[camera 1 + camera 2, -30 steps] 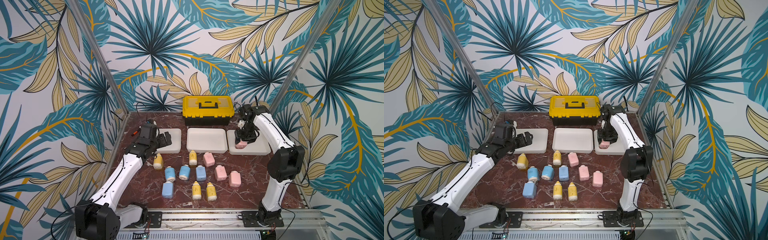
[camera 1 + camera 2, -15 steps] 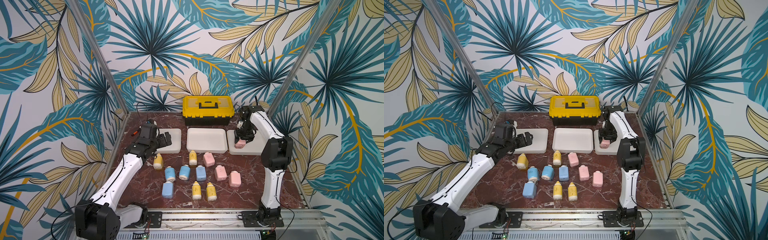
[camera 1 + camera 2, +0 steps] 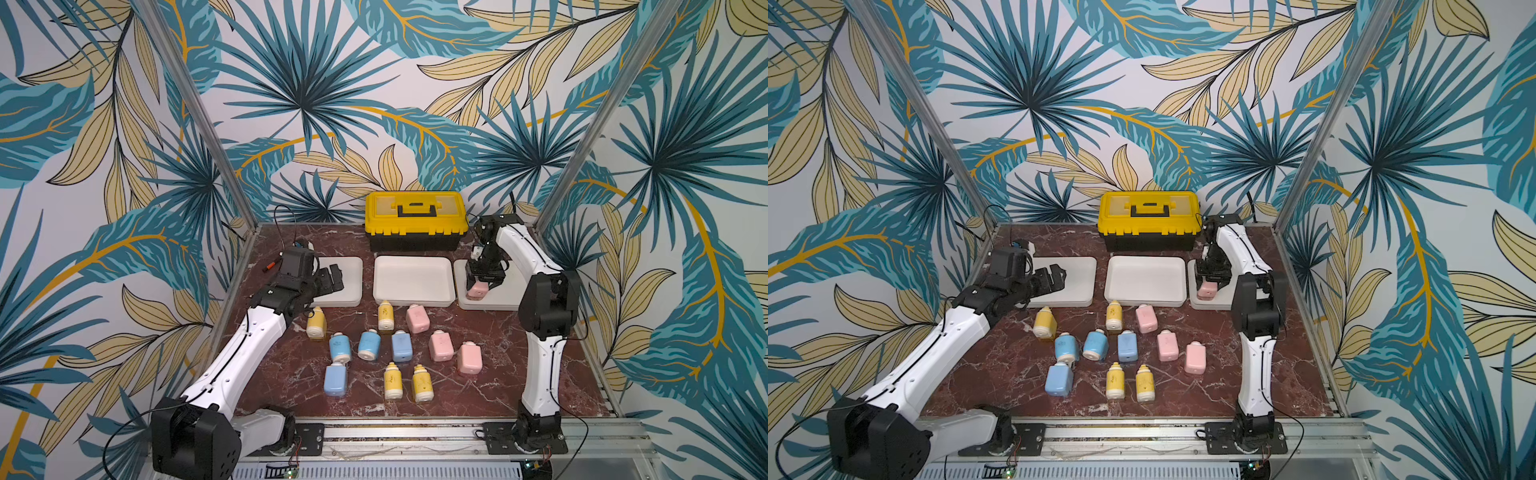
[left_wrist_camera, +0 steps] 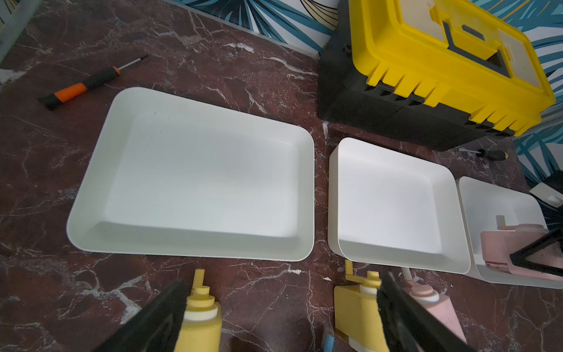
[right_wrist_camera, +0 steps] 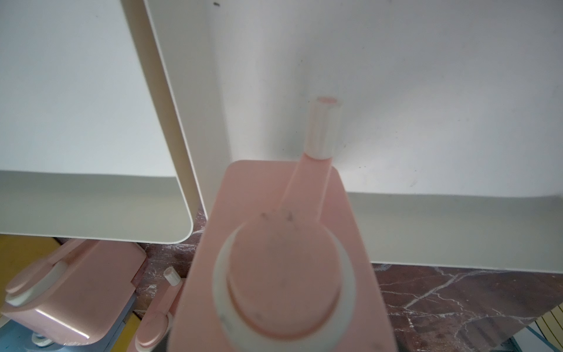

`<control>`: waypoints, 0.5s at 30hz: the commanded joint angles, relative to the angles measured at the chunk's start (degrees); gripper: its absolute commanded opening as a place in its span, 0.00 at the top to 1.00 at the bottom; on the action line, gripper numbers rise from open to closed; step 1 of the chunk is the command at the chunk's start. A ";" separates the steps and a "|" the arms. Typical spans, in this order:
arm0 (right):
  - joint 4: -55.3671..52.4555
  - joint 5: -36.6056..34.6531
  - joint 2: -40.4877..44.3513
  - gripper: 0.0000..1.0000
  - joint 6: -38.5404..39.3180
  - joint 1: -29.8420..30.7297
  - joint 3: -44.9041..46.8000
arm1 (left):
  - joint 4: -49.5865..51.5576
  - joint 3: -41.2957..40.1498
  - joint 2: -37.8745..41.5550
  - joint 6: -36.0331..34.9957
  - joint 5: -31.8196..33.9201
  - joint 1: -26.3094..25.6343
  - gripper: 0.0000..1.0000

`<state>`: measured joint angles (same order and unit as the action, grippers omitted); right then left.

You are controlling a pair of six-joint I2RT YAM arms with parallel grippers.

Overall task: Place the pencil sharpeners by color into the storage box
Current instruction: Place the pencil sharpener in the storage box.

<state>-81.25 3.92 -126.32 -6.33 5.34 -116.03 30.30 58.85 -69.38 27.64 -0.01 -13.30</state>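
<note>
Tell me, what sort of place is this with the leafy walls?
Probably a robot test booth, not a home. Two white robot arms are mounted on a metal rail, leaf-print panels on aluminium posts fence a red marble-look tabletop, and pastel bottle-shaped pencil sharpeners lie before shallow white plastic trays.

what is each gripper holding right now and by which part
The right gripper holds a pink sharpener by the sides of its body, knob end up, over the right tray. The left gripper is open and empty.
</note>
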 commanded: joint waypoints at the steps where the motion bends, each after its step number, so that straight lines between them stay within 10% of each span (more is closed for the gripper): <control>1: -0.38 0.97 -2.53 0.70 1.14 0.80 0.79 | 0.42 -1.13 0.12 -0.35 0.25 -0.16 0.01; 15: 0.35 1.65 -5.76 0.70 0.22 2.39 0.68 | 0.46 -1.03 -0.23 -0.48 0.55 -0.26 0.01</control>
<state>-80.64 4.60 -130.76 -6.13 7.51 -115.87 30.46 57.56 -69.41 27.66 0.01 -13.32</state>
